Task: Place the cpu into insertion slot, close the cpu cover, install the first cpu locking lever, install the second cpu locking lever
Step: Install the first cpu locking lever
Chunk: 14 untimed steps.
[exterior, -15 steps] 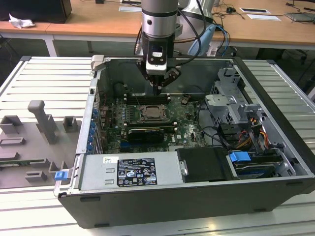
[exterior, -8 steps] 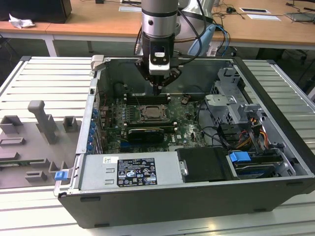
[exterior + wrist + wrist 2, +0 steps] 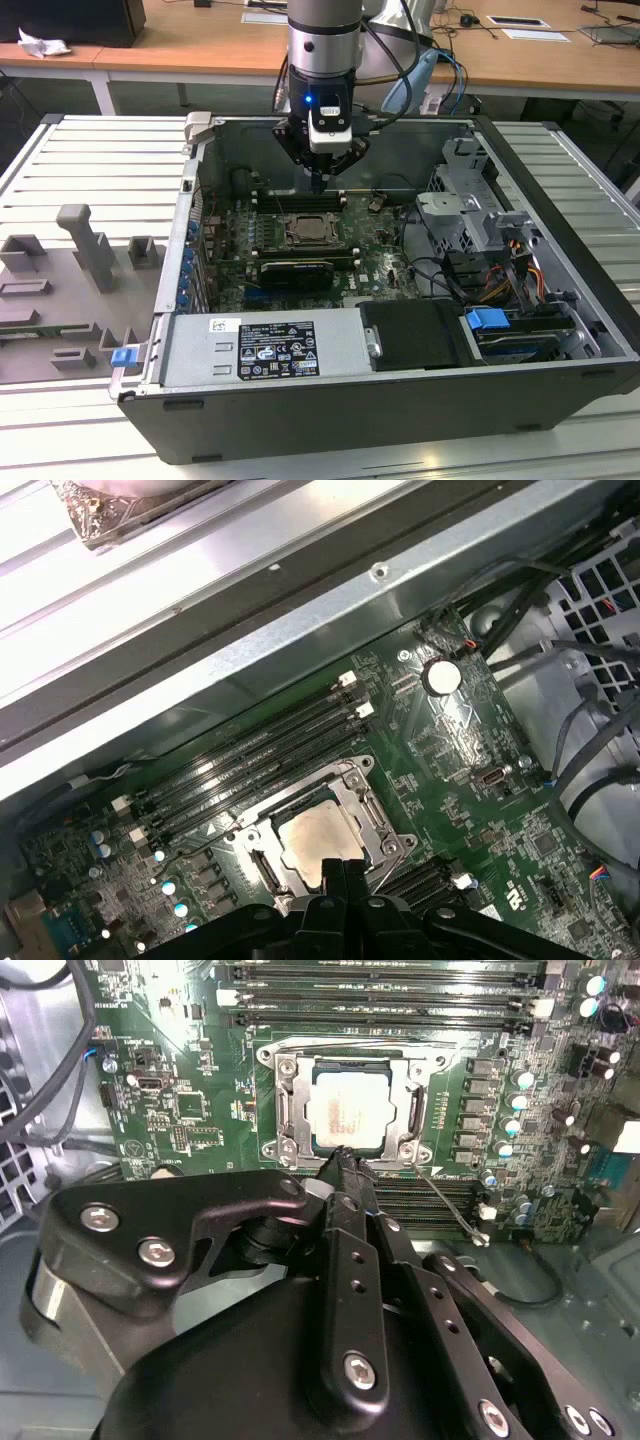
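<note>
the gripper (image 3: pixel 318 184), fingers pressed together and holding nothing, hangs over one edge of the insertion slot (image 3: pixel 270 1057), where the cpu (image 3: pixel 345 1115) lies flat just beyond the fingertips, with the cpu cover (image 3: pixel 412 1110) seemingly lowered around it.

Seemingly pale silver cpu (image 3: pixel 345 1110), green board (image 3: pixel 185 1120)

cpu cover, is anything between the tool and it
Nothing visible does: in the second wrist view the tip of the tool is right at the edge of the cpu cover, with no cable or part between them.
</note>
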Available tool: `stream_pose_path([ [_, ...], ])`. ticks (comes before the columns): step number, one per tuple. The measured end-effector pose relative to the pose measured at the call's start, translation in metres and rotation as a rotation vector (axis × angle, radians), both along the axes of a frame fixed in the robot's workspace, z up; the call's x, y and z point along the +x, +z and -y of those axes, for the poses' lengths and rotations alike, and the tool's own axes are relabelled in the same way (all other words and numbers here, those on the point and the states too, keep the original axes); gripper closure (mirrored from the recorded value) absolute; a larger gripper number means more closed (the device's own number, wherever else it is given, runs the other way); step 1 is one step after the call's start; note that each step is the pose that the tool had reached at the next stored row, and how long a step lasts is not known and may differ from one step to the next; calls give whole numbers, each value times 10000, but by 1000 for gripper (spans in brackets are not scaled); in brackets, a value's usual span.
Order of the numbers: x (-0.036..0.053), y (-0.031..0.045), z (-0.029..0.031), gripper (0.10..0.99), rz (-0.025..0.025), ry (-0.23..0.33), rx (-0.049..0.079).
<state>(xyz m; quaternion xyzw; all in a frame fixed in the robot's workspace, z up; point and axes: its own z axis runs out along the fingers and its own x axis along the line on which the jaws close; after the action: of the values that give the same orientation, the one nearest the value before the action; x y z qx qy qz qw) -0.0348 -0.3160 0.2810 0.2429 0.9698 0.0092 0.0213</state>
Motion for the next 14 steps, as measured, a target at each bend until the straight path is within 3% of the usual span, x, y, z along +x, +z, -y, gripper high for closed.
stream_pose_path([
  [14,0,0,0,980,0,1661,-24],
])
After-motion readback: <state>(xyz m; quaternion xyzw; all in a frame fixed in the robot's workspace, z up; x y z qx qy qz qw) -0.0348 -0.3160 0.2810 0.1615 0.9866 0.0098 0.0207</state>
